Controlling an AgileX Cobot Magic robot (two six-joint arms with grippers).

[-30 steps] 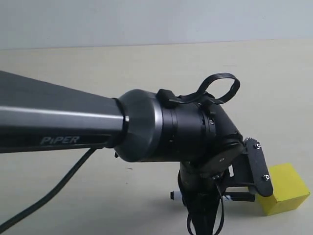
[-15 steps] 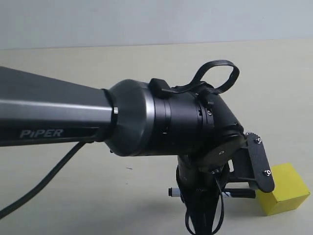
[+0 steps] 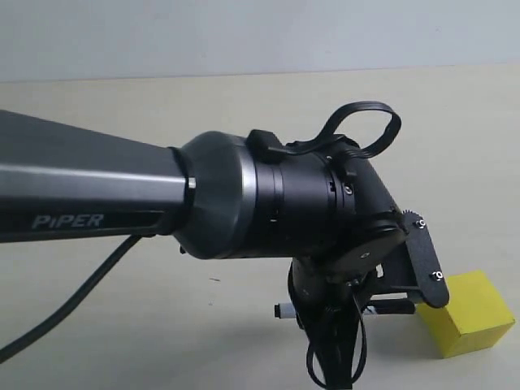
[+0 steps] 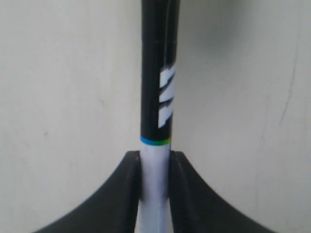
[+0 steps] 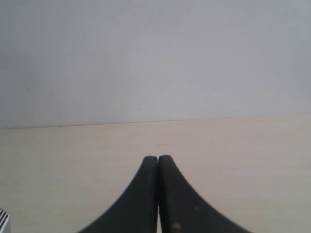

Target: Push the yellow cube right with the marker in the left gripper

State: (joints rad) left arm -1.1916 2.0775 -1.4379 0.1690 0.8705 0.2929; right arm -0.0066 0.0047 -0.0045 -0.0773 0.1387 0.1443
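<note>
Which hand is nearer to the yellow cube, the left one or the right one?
Left. The left hand, gripping the marker, is just left of the yellow cube in the exterior view. The right hand sees only table, no cube.

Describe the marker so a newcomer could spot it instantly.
Follow the thick black-and-grey arm marked PiPER to its black left gripper. Clamped in it lies a slim pen-like marker, white barrel and black cap with white lettering. Unlike the bulky bright yellow cube beside it, it is thin and two-toned.
</note>
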